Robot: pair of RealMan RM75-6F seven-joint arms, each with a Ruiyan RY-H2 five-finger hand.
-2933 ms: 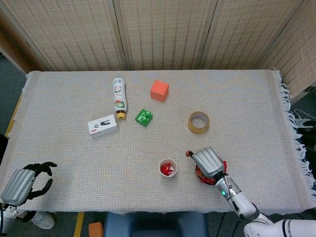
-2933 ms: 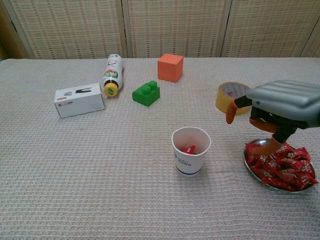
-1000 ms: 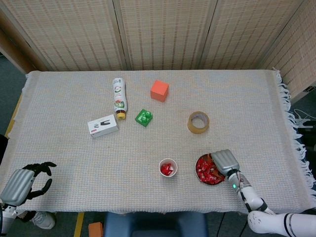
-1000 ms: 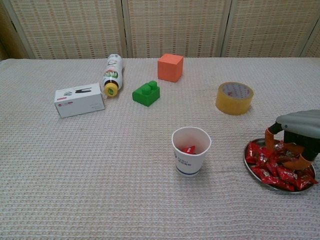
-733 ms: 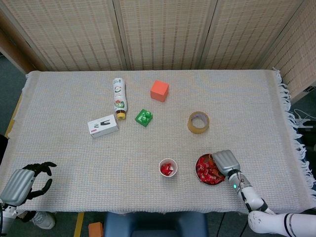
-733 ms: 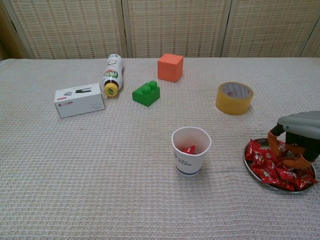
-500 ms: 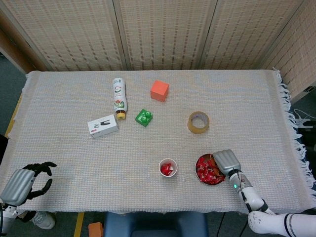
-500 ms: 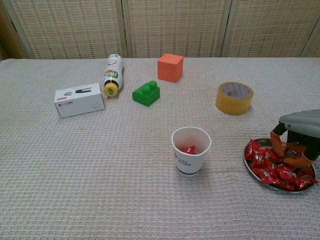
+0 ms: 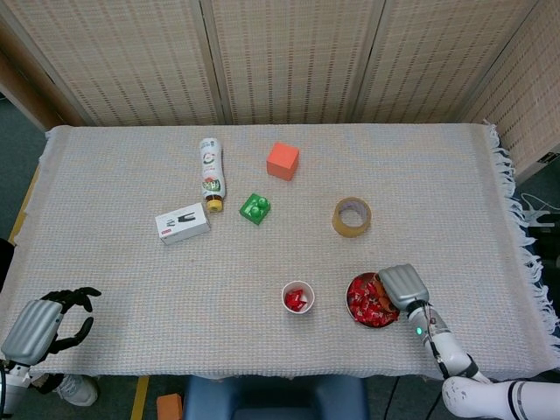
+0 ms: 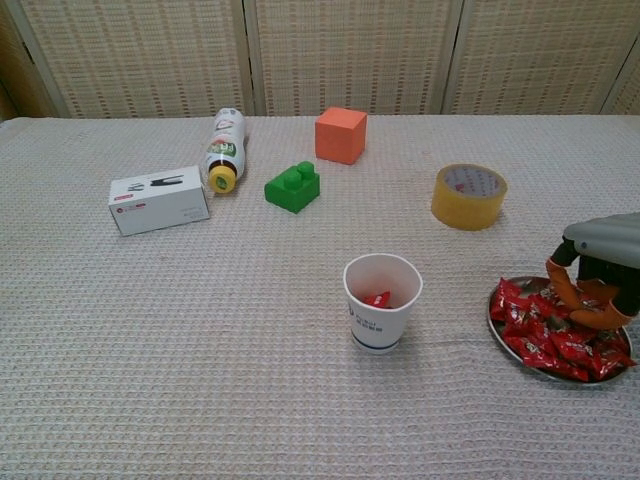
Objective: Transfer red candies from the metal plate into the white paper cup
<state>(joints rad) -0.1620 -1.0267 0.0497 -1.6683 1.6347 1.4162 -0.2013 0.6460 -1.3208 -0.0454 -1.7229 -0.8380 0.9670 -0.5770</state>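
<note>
The white paper cup (image 9: 297, 297) (image 10: 381, 300) stands near the table's front middle, with red candy (image 10: 378, 298) inside it. To its right, the metal plate (image 10: 497, 326) (image 9: 350, 308) carries a heap of red candies (image 10: 540, 345) (image 9: 364, 303). My right hand (image 9: 402, 286) (image 10: 600, 262) hangs over the plate's right half. Its orange-tipped fingers (image 10: 566, 285) curl down into the heap and pinch a red candy. My left hand (image 9: 39, 324) stays off the table's front left corner, holding nothing, fingers apart; the chest view does not show it.
A yellow tape roll (image 9: 352, 216) (image 10: 469, 196) lies behind the plate. Further back are an orange cube (image 9: 283, 161), a green block (image 9: 255, 208), a lying bottle (image 9: 210, 173) and a small white box (image 9: 182, 223).
My right hand moved from beside the cup to the plate's right half and lowered onto the heap. Over the last second its fingers drew together among the candies. The left hand stayed still.
</note>
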